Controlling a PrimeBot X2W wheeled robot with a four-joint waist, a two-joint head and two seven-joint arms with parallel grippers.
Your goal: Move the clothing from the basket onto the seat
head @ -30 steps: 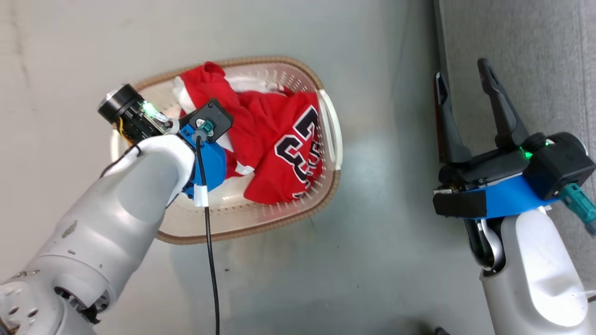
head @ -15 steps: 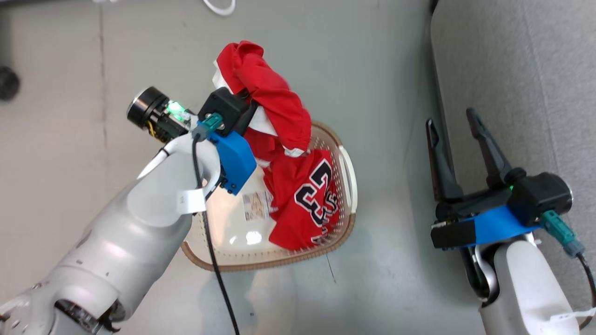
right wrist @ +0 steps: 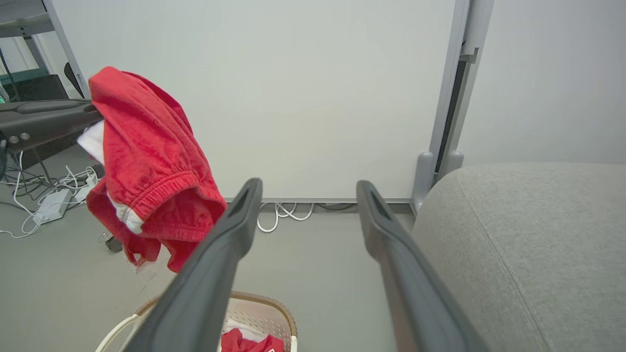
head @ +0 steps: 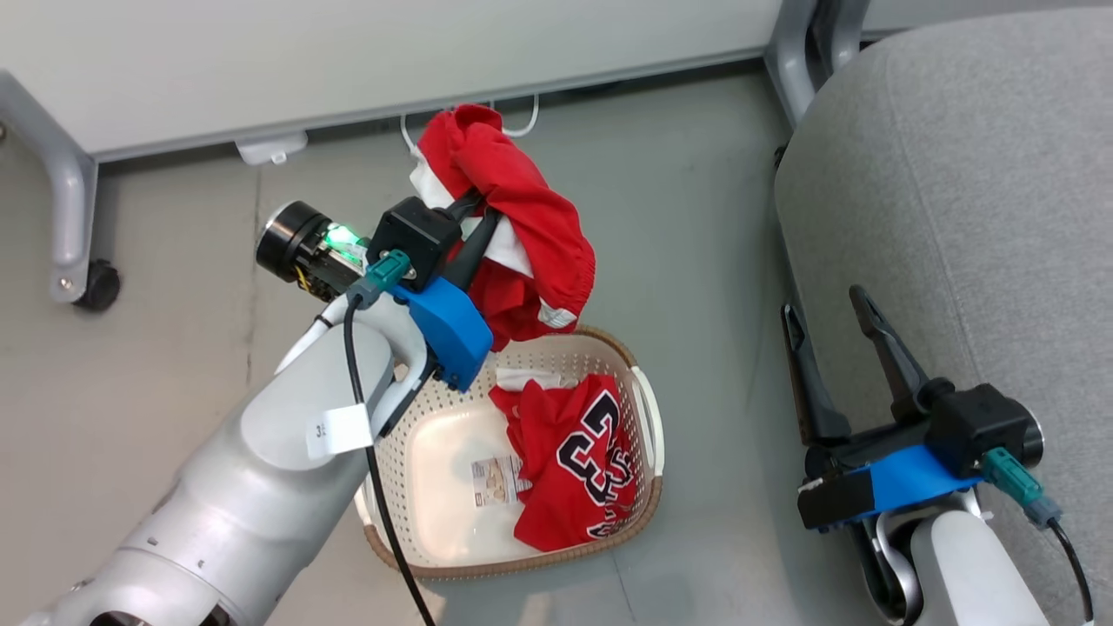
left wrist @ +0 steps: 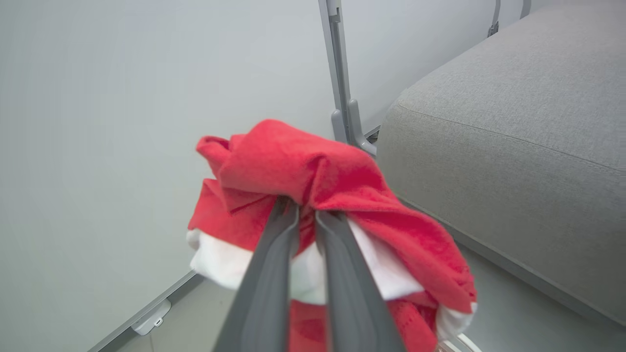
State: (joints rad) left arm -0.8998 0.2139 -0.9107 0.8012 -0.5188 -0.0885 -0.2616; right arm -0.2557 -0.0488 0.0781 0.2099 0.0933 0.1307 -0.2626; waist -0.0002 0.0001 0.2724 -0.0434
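My left gripper (head: 476,205) is shut on the red shorts (head: 513,209), which hang bunched in the air above the far end of the basket (head: 648,417). In the left wrist view the shorts (left wrist: 313,181) drape over my fingertips, white trim showing below. The red jersey (head: 574,461) with its black "23" lies crumpled in the basket's right half, beside a sticker (head: 496,478) on the bottom. My right gripper (head: 826,300) stands open and empty at the edge of the grey seat (head: 956,191). The right wrist view shows the hanging shorts (right wrist: 146,166) and the seat (right wrist: 538,234).
A white partition on grey wheeled legs (head: 74,217) runs along the far side, with white cables (right wrist: 283,212) and a power strip (right wrist: 51,205) on the floor beneath it. Grey floor lies between basket and seat.
My left gripper has lifted the shorts up out of the basket, leaving the jersey and the sticker exposed. The head camera has tilted up, bringing the partition and more of the seat into view.
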